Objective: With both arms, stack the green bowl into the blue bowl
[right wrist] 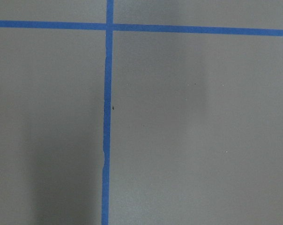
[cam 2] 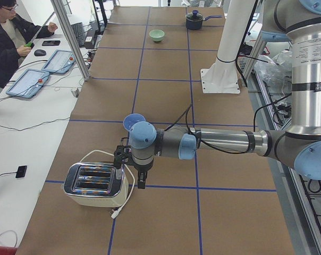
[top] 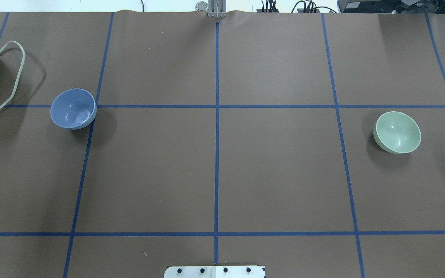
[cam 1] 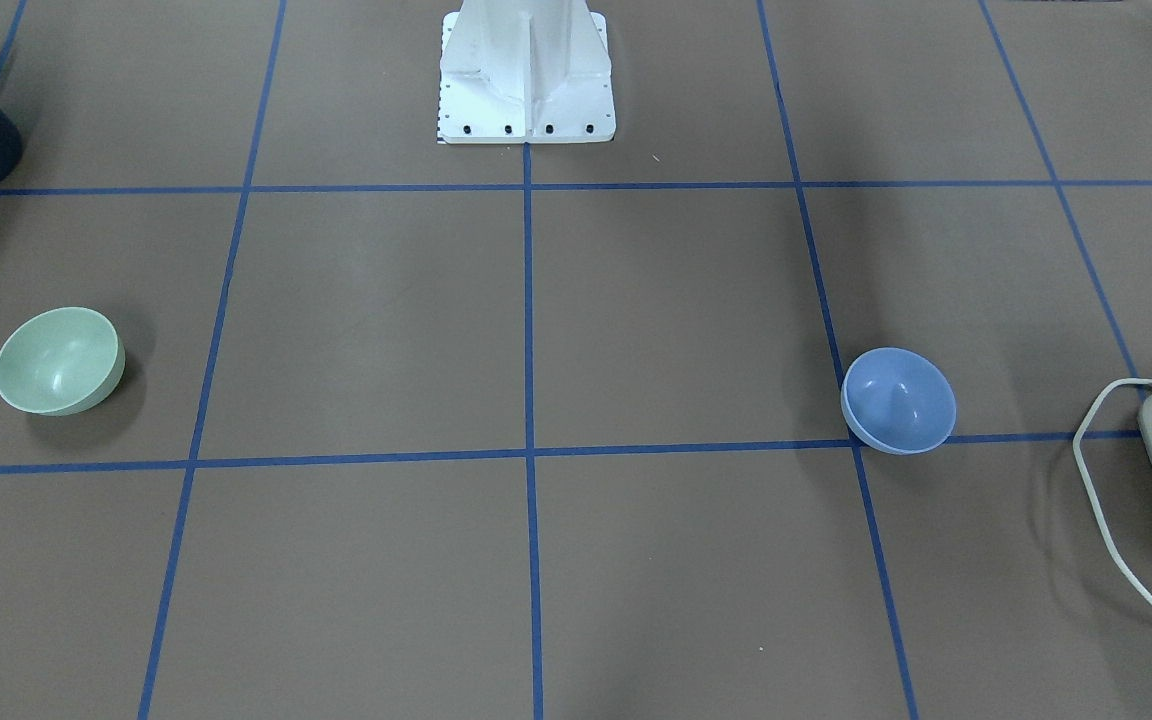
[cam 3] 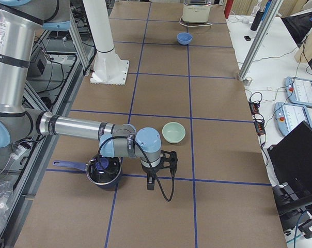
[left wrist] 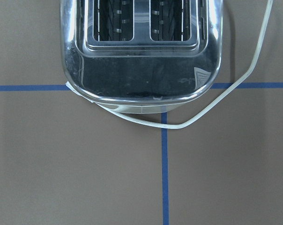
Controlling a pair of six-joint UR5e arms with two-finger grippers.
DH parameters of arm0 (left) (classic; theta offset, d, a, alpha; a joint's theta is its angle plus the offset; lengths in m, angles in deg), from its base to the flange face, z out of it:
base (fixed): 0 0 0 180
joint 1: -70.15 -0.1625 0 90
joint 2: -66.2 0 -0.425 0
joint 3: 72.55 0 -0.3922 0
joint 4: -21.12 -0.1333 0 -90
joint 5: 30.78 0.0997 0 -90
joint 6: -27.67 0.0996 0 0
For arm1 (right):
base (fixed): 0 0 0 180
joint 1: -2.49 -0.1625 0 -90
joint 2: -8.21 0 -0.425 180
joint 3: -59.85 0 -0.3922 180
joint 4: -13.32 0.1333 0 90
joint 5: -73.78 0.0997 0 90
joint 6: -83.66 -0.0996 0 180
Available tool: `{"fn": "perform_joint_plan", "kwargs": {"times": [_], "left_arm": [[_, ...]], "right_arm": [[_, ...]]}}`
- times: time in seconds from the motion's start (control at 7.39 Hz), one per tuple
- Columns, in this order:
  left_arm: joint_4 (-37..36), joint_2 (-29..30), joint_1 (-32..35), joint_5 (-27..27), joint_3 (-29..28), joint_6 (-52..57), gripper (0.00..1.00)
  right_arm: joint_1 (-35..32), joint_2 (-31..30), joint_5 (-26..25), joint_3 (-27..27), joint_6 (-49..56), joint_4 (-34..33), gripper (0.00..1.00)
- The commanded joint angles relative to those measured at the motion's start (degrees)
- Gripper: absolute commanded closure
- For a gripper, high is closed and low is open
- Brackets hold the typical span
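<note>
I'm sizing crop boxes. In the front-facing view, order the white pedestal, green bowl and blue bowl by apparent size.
1. white pedestal, largest, though cropped at the top.
2. green bowl and blue bowl: look alike, so unranked.

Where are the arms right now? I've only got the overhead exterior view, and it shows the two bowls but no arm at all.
Observer: The left arm is stretched low past the blue bowl, with the left gripper beside a toaster.
Operator: And the right one?
Observer: The right gripper hangs close to the green bowl, next to a dark pot that your view misses.
Operator: Are they open or shut?
Observer: Cannot tell, since only the side views show them. The left wrist camera looks down on the toaster's two slots, with no bowl in sight.
</note>
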Motion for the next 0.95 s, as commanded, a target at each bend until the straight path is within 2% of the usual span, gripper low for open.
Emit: {"fn": "perform_joint_plan", "kwargs": {"times": [0.0,0.27,0.68,0.81], "left_arm": [[0.0,-0.09,0.0,0.09,0.7,0.05,0.02],[0.0,-0.18,0.0,0.0,2.11,0.04,0.02],[-0.09,1.48,0.0,0.0,2.9,-0.04,0.02],[0.0,2.62,0.0,0.0,2.91,-0.04,0.02]], "right_arm": [[0.08,-0.01,0.01,-0.01,0.0,0.02,0.0],[0.08,0.08,0.36,-0.09,0.0,0.02,0.0],[-0.01,0.52,0.8,-3.42,-0.52,0.1,0.0],[0.08,2.61,0.71,-3.61,-0.7,1.06,0.0]]}}
